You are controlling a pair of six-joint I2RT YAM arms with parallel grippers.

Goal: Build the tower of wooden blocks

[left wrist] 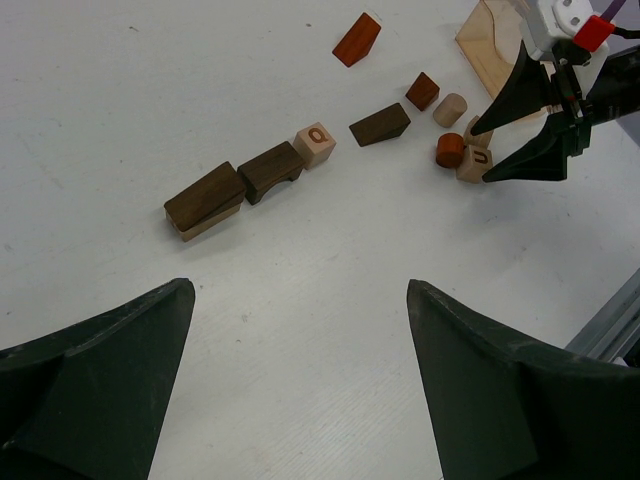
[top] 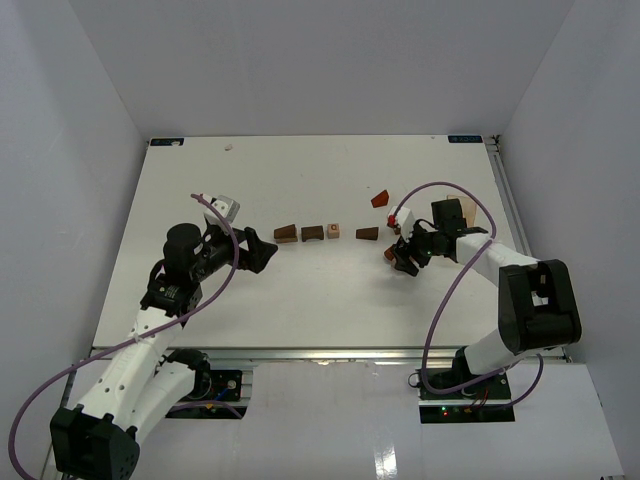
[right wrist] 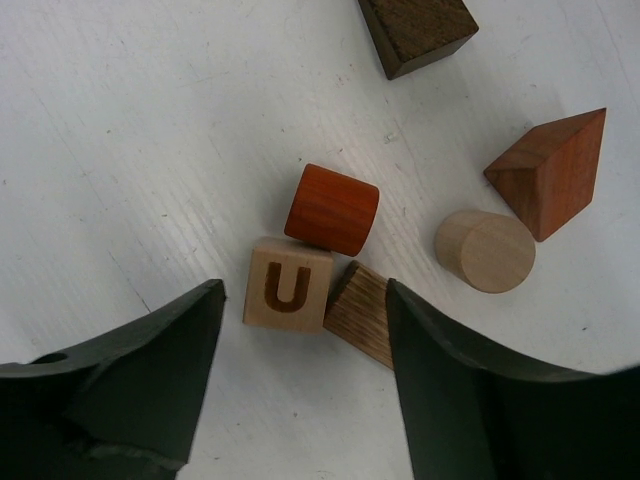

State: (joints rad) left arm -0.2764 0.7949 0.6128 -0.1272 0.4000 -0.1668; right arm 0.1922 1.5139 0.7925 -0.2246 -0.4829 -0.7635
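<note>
Hovering low, right gripper (right wrist: 303, 298) jaws apart astride U cube (right wrist: 289, 285), left gripper (left wrist: 300, 290) spread wide.

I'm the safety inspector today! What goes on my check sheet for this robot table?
Surface: white table, flat, with faint scuffs.
Job's things: wood blocks spread in a loose line, no tower yet; the U cube touches the red cylinder.
Clutter: pale wooden slab beside the right arm.
Grippers: left gripper jaws open, empty; right gripper jaws open, one on either side of the U cube.
Cables: purple cables loop loosely off both arms.
Surroundings: white walls on three sides; nothing else seen.
</note>
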